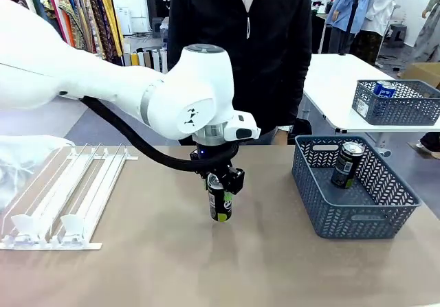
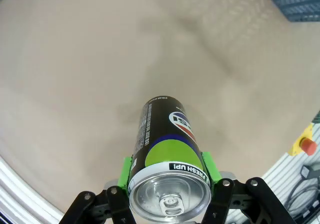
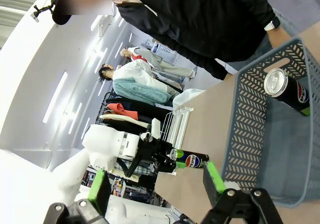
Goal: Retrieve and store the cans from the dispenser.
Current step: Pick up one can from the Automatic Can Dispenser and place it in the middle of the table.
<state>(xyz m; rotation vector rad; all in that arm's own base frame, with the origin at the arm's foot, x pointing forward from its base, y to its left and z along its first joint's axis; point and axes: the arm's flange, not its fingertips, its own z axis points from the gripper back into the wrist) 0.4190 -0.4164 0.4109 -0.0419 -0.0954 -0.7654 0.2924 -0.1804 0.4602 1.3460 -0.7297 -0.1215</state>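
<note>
Tan tabletop, mid-span betw. dispenser [image 1: 65,190] and grey basket [image 1: 354,187]: black Pepsi can [image 1: 220,198] upright, clamped near its top by left gripper [image 1: 221,178], pads on opp. sides; prob. rigid, smooth, slip-prone if sealed/heavy; right gripper [image 3: 156,183] spread wide, empty.

Glossy metal can [image 2: 167,156]; matt lattice plastic basket [image 1: 357,204].

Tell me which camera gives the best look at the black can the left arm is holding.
The left wrist view: the held can is close up, with its silver top, Pepsi logo and green band between the green fingers. The front view shows it small and upright under the left gripper. The right wrist view shows it far off and sideways.
</note>
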